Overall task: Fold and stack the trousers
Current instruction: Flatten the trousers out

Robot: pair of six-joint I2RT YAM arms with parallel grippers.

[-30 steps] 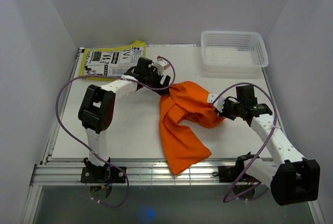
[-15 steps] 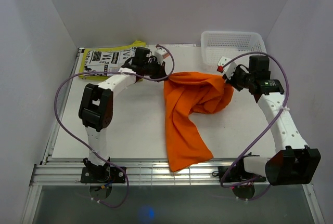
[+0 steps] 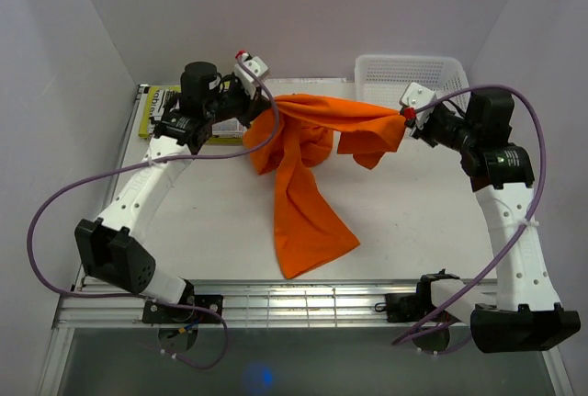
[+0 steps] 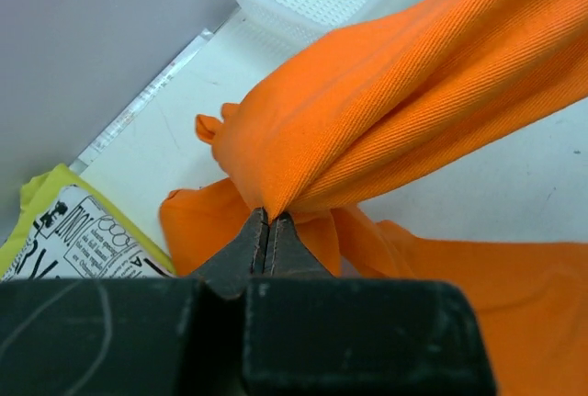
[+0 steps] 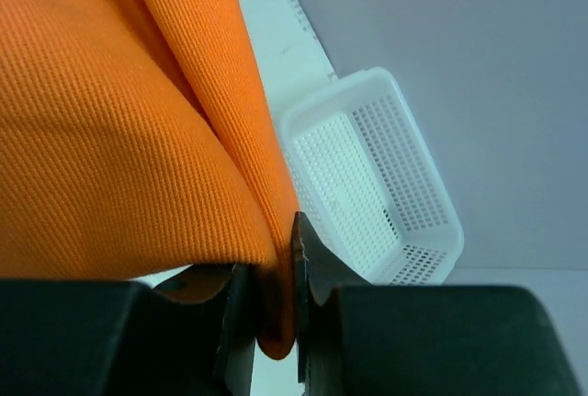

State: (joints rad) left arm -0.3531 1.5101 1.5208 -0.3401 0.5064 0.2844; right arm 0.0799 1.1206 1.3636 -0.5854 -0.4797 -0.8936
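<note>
The orange trousers (image 3: 303, 166) hang stretched between both grippers above the table, their lower part trailing down to the near edge. My left gripper (image 3: 260, 109) is shut on the left end of the cloth; in the left wrist view its tips (image 4: 268, 221) pinch an orange fold (image 4: 386, 111). My right gripper (image 3: 401, 117) is shut on the right end of the trousers; in the right wrist view (image 5: 276, 277) the fabric (image 5: 110, 139) is clamped between its fingers.
A white mesh basket (image 3: 413, 93) stands at the back right, also in the right wrist view (image 5: 367, 194). A yellow printed sheet (image 3: 161, 107) lies at the back left, partly under the left arm. Walls close in on three sides.
Both arms rose and moved apart, lifting the trousers off the table and pulling them taut. The left gripper closed on the cloth's left end.
</note>
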